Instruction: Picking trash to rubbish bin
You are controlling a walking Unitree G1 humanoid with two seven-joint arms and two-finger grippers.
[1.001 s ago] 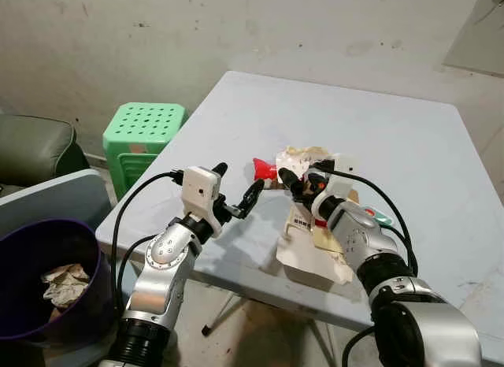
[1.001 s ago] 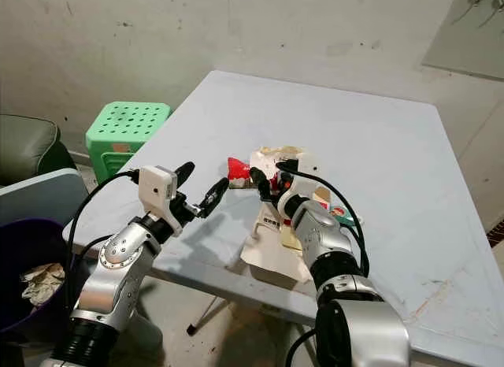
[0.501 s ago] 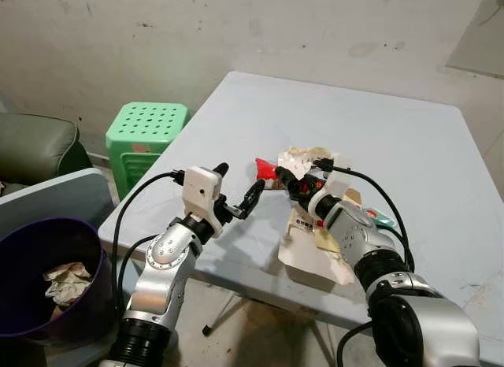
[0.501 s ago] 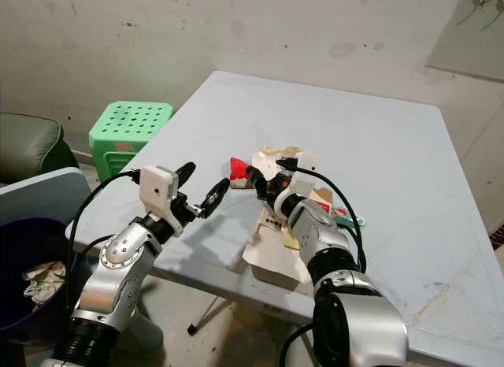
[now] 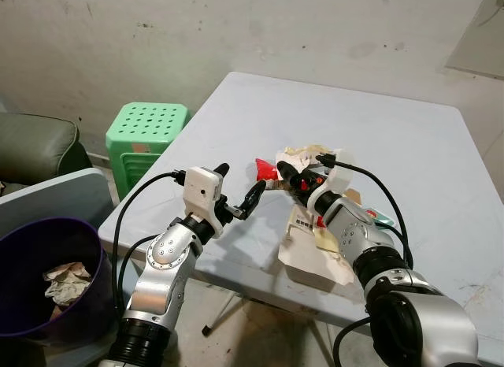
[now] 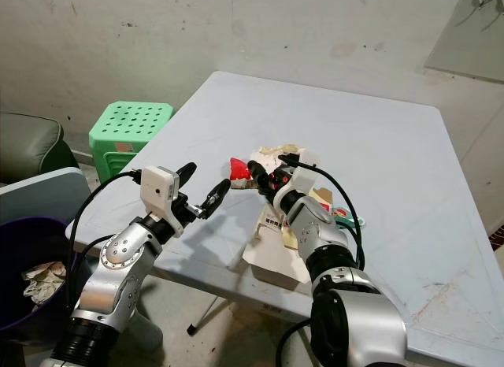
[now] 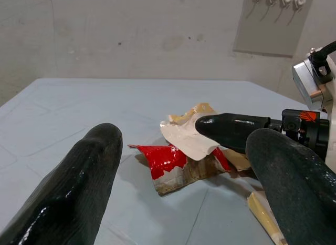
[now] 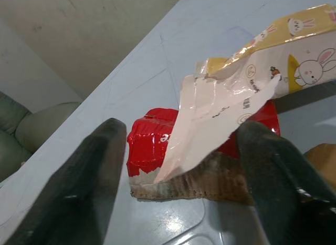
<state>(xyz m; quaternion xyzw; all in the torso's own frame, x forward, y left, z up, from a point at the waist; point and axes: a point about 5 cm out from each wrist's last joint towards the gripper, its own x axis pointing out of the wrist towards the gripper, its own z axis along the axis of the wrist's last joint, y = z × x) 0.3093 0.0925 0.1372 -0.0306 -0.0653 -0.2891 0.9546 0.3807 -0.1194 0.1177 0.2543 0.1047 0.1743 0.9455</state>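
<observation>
The trash is a small heap on the light blue desk (image 5: pixel 409 139), near its front edge. A red wrapper (image 5: pixel 264 170) lies at the left end of the heap, with a torn pale wrapper (image 8: pixel 220 116) over it and a flat paper bag (image 5: pixel 309 257) closer to the front edge. The right gripper (image 5: pixel 289 178) is low at the red wrapper with its fingers spread on both sides of it, not pinching it. The left gripper (image 5: pixel 236 188) hovers over the front left part of the desk, fingers spread, just beside the red wrapper and holding nothing. On the floor beyond the desk's front left corner stands a purple rubbish bin (image 5: pixel 31 249) with crumpled paper (image 5: pixel 67 282) inside. A green stool (image 5: pixel 146 131) stands by the left edge.
</observation>
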